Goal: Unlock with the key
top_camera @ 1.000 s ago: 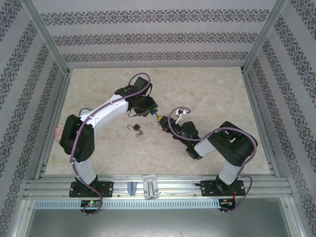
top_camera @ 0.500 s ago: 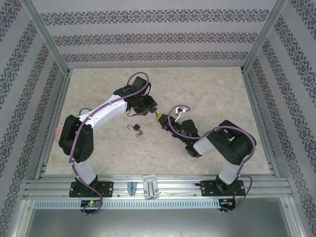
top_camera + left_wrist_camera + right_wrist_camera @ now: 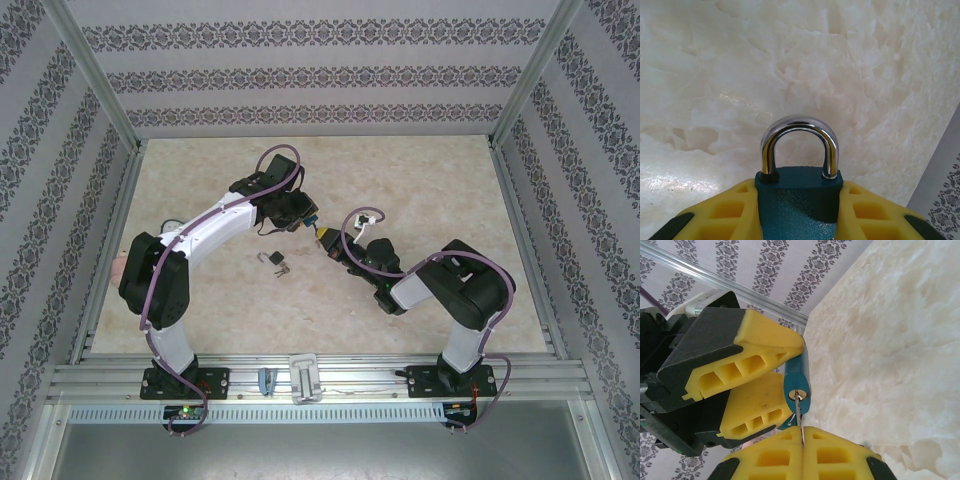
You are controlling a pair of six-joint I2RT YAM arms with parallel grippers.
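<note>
In the view from above, the left jaws and the right jaws meet tip to tip over the bench (image 3: 420,190). A second padlock (image 3: 276,261) lies on the bench near the left jaws, and a small bunch of keys touches it.

In the left wrist view, the left jaws are clenched on the body of the teal padlock (image 3: 799,200), with one yellow pad on each side. The steel shackle (image 3: 799,142) stands out ahead of the jaws. Both its legs sit in the body, so the lock is not yet open.

In the right wrist view, the right jaws grasp the key (image 3: 800,416), and its thin blade points out ahead of them. The tip of the blade is at the keyhole (image 3: 796,394); how deep it is I cannot tell. I judge that grasping and aligning are done. Full insertion, the turn and the release of the shackle are left.
</note>
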